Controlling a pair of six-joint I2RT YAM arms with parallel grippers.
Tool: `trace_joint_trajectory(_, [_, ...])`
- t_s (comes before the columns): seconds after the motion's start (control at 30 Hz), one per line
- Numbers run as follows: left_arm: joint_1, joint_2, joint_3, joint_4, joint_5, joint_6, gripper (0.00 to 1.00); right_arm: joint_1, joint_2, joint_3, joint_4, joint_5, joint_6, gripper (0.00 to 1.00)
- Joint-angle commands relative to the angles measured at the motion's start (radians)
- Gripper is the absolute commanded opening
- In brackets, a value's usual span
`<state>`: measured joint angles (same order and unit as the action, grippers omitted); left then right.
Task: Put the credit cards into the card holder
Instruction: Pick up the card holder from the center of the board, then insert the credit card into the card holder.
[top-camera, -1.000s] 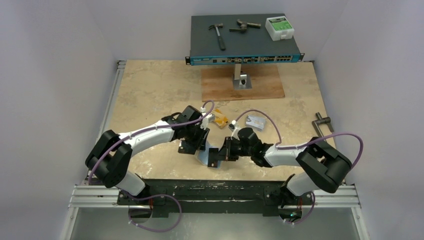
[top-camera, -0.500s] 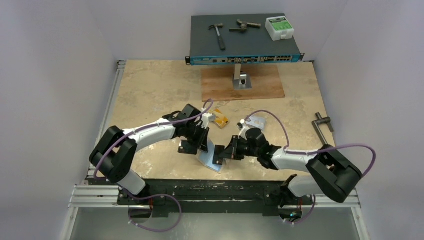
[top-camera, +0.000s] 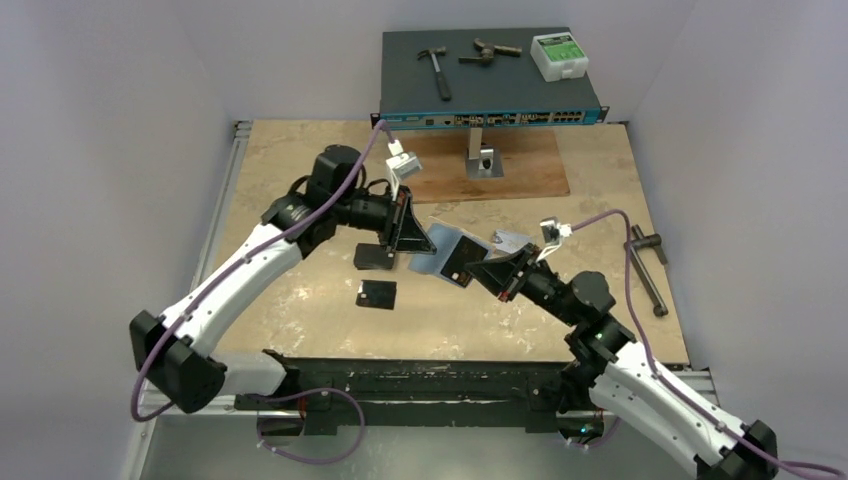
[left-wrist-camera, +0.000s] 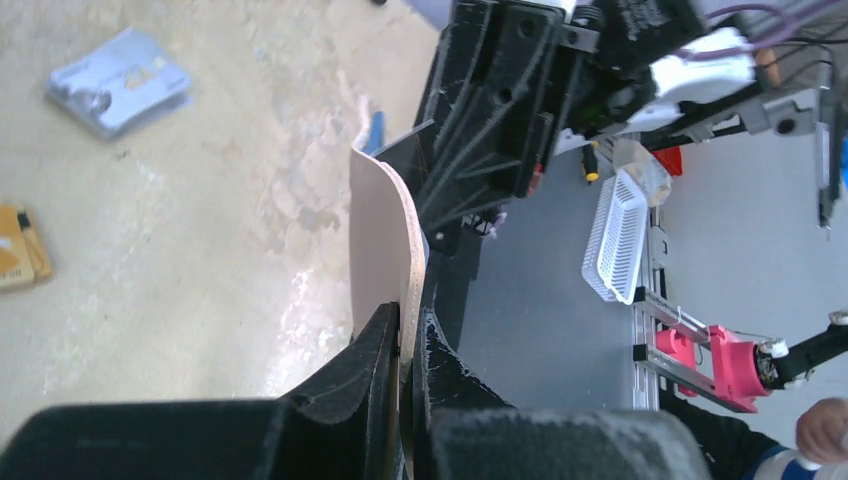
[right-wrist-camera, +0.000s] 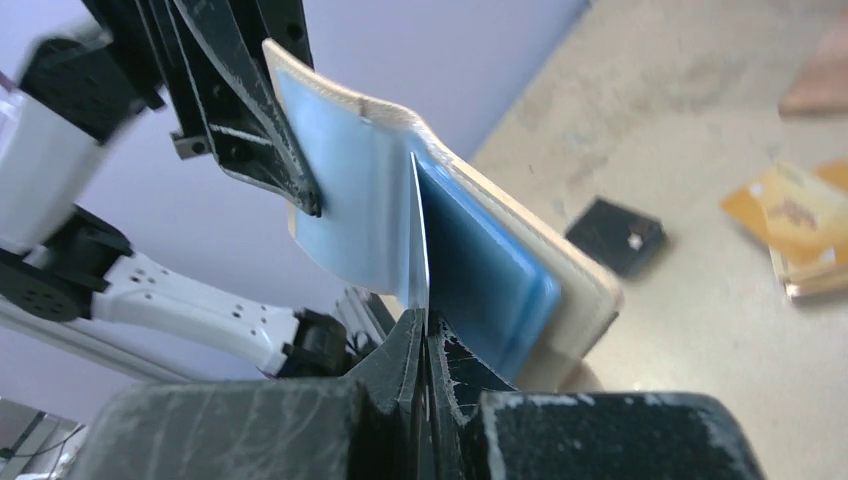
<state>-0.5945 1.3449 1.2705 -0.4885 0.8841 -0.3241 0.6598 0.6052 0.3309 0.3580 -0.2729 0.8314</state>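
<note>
The left fingers (left-wrist-camera: 368, 352) are clamped shut on the tan flap of the card holder (left-wrist-camera: 385, 240), which hangs open in the air above the middle of the table (top-camera: 300, 170). The right fingers (right-wrist-camera: 395, 365) pinch one thin card (right-wrist-camera: 417, 235) (seen edge-on) against the holder's light-blue pockets. Silvery credit cards (top-camera: 512, 241) lie between the middle and the right edge. A small black square piece (top-camera: 377, 294) lies nearer the front edge.

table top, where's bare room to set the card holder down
Bare: far right, between the wooden board and the metal tool; near strip in front of the nearer black square piece. Crowded: the middle, around the card holder and silver cards.
</note>
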Motion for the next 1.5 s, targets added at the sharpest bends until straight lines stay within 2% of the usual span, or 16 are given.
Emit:
trace_joint_trajectory(0.0, [0.004, -0.11, -0.012, 0.103, 0.134, -0.077, 0.0, -0.003, -0.107, 0.075, -0.038, 0.095, -0.103, 0.0])
trace_joint_trajectory(0.2, [0.003, -0.15, 0.006, 0.108, 0.133, -0.108, 0.0, -0.002, -0.13, 0.165, 0.016, 0.066, -0.134, 0.0])
trace_joint_trajectory(0.37, [0.004, -0.152, 0.139, 0.082, 0.115, -0.069, 0.0, -0.003, -0.078, 0.182, 0.143, -0.026, -0.078, 0.0])
trace_joint_trajectory(0.53, [0.005, -0.164, 0.212, 0.076, 0.088, -0.065, 0.0, -0.002, -0.077, 0.204, 0.156, -0.038, -0.067, 0.0])
trace_joint_trajectory(0.8, [0.005, -0.192, 0.195, 0.108, 0.067, -0.095, 0.0, -0.002, -0.077, 0.196, 0.277, -0.019, -0.015, 0.0])
trace_joint_trajectory(1.0, [0.004, -0.202, 0.185, 0.125, 0.068, -0.116, 0.0, 0.005, 0.009, 0.21, 0.423, -0.049, 0.035, 0.0])
trace_joint_trajectory(1.47, [0.004, -0.211, 0.165, 0.162, 0.072, -0.142, 0.0, 0.037, 0.101, 0.236, 0.5, -0.04, 0.041, 0.0])
